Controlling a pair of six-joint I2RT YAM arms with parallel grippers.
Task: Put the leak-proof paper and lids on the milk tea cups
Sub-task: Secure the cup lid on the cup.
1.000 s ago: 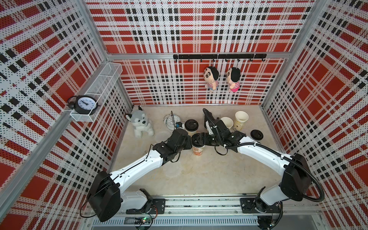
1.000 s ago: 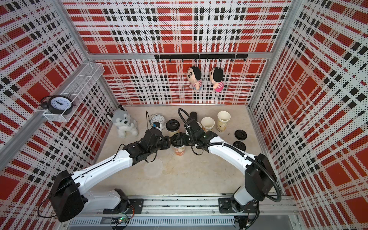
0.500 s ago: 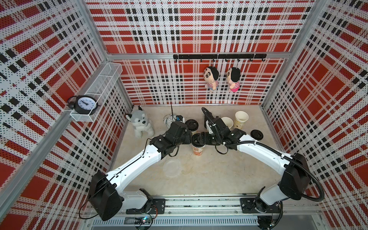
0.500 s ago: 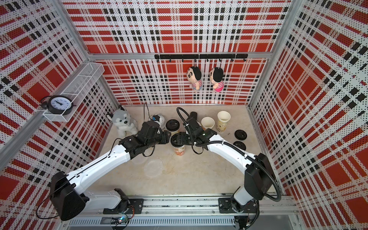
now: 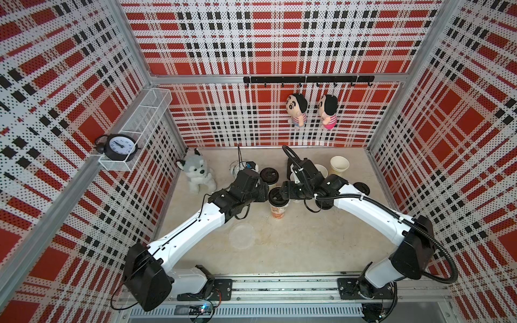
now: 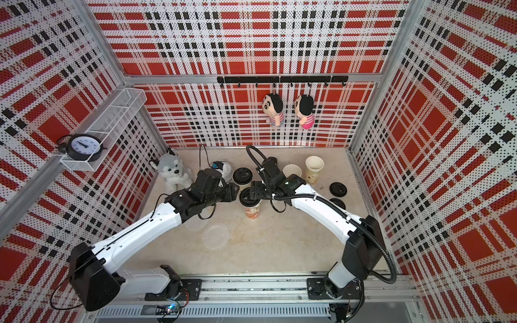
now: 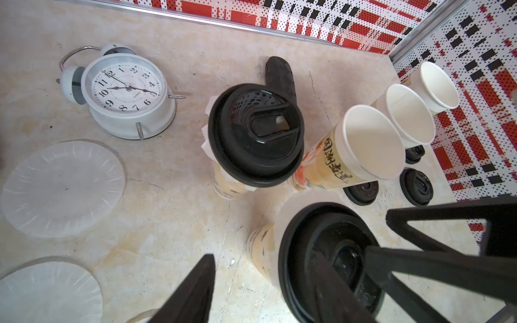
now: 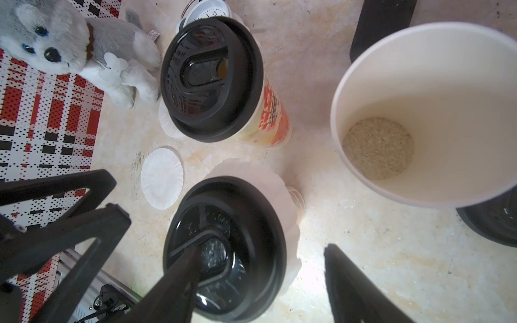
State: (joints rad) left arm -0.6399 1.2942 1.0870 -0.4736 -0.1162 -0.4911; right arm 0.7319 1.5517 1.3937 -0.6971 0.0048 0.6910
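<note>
A milk tea cup (image 5: 278, 211) with an orange print stands mid-table under a black lid (image 5: 275, 195). Leak-proof paper (image 8: 279, 186) sticks out white and scalloped from beneath that lid. My left gripper (image 5: 261, 193) and right gripper (image 5: 287, 193) flank the lid, both open. In each wrist view one finger lies over the lid (image 7: 321, 260) and the other hangs beside the cup. Behind stands a second lidded cup (image 7: 223, 181), also with paper under its lid. Three open cups (image 7: 369, 139) stand further right. Loose paper sheets (image 7: 61, 187) lie on the table (image 6: 215, 235).
A white alarm clock (image 7: 126, 92) and a husky plush (image 5: 197, 173) sit at the back left. Loose black lids (image 7: 416, 186) lie at the right near the open cups. A black cylinder (image 7: 279, 75) stands behind the lidded cup. Wire shelf with a black clock (image 5: 117, 145) on the left wall.
My left arm has drawn back and swung toward the rear, uncovering a paper sheet on the table. Both grippers have opened slightly. The right arm has barely moved.
</note>
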